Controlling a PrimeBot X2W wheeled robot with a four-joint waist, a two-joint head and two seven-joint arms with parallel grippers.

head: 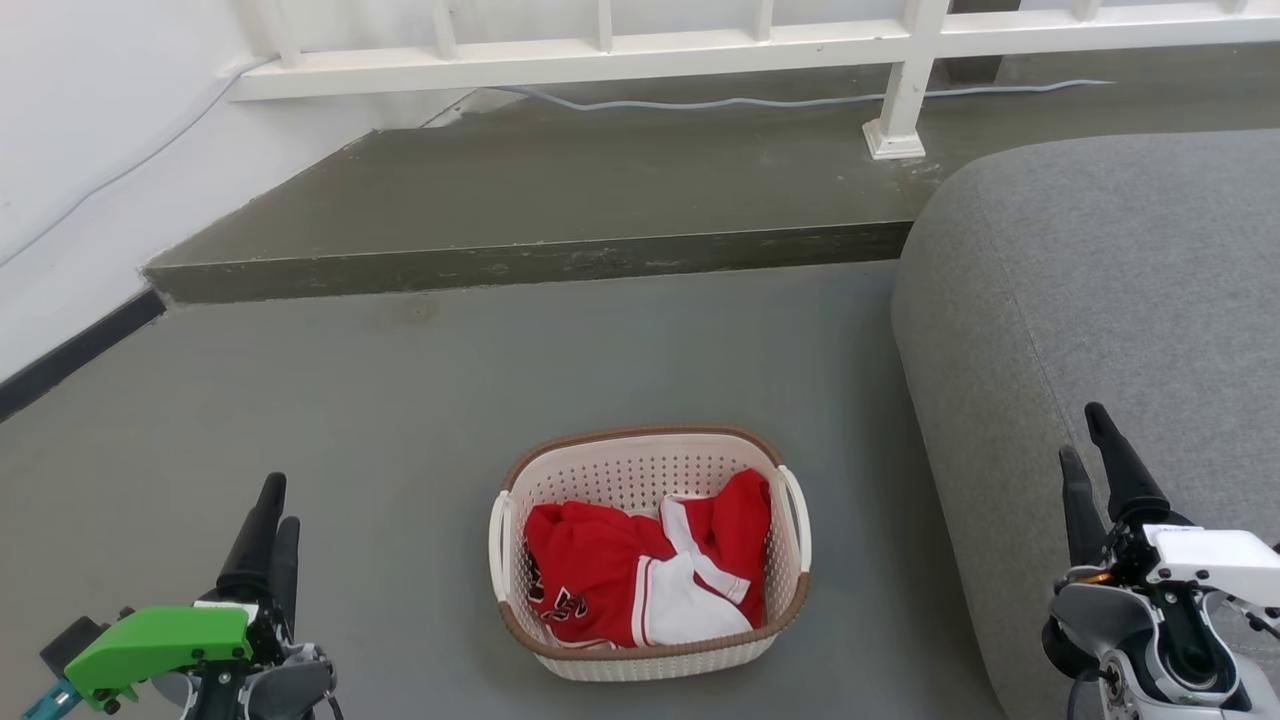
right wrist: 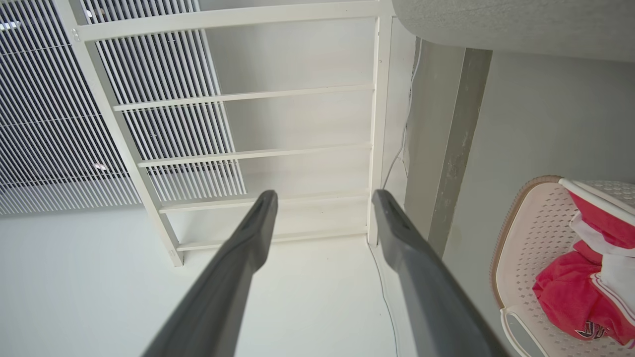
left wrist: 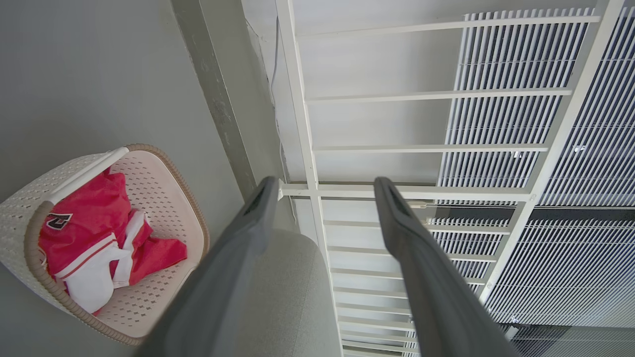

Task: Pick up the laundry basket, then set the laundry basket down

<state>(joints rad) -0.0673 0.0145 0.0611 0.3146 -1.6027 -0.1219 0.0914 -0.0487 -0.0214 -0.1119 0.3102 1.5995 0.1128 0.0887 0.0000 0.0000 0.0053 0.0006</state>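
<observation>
Head view: the laundry basket (head: pixel 625 478) stands upright on the grey floor (head: pixel 400 400), centred before you, between the two grippers and well apart from both. A crumpled red-and-white jersey (head: pixel 600 570) lies inside it, and a white handle (head: pixel 498 545) runs along each short side. Your left gripper (head: pixel 280 505) sits at lower left, fingers pointing up the view. Your right gripper (head: pixel 1083 432) sits at lower right, in front of the grey sofa (head: pixel 1100 280) that stands near the basket's right side. Beyond the basket you see a raised step (head: pixel 550 200) and a white railing (head: pixel 600 50).

Left wrist view: the two dark fingers are parted with a clear gap and nothing is held; the basket lies off to the left of them.

Right wrist view: the fingers are likewise spread and empty-handed; the basket lies at the right edge.
</observation>
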